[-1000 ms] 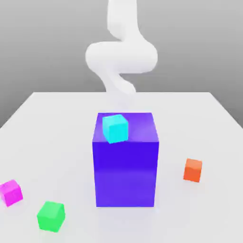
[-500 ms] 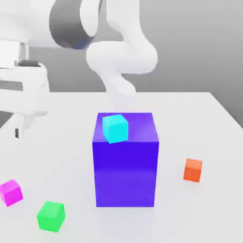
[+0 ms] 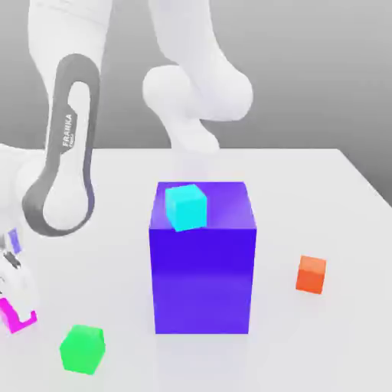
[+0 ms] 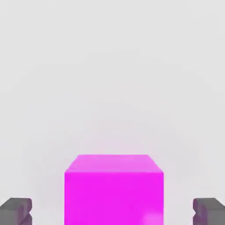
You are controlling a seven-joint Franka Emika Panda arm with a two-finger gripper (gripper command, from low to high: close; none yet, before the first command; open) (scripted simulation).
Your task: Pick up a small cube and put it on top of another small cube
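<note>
The small magenta cube (image 3: pixel 9 320) rests on the white table near the exterior view's left edge, partly covered by my hand. My gripper (image 3: pixel 15 310) has come down over it. In the hand view the magenta cube (image 4: pixel 113 189) sits between my two dark fingertips (image 4: pixel 16 211), with a clear gap on each side. The gripper (image 4: pixel 112 212) is open and touches nothing. A green small cube (image 3: pixel 82 349) lies just beside the magenta one, toward the front. An orange small cube (image 3: pixel 311 274) sits on the exterior view's right.
A tall blue block (image 3: pixel 202 256) stands mid-table with a cyan small cube (image 3: pixel 186 206) on its top. The arm's white links (image 3: pixel 65 153) reach down on the exterior view's left. The table's edge (image 3: pixel 366 180) runs along the right.
The arm has swung in from above and the left and dropped down; the hand now straddles the magenta cube. No cube has moved.
</note>
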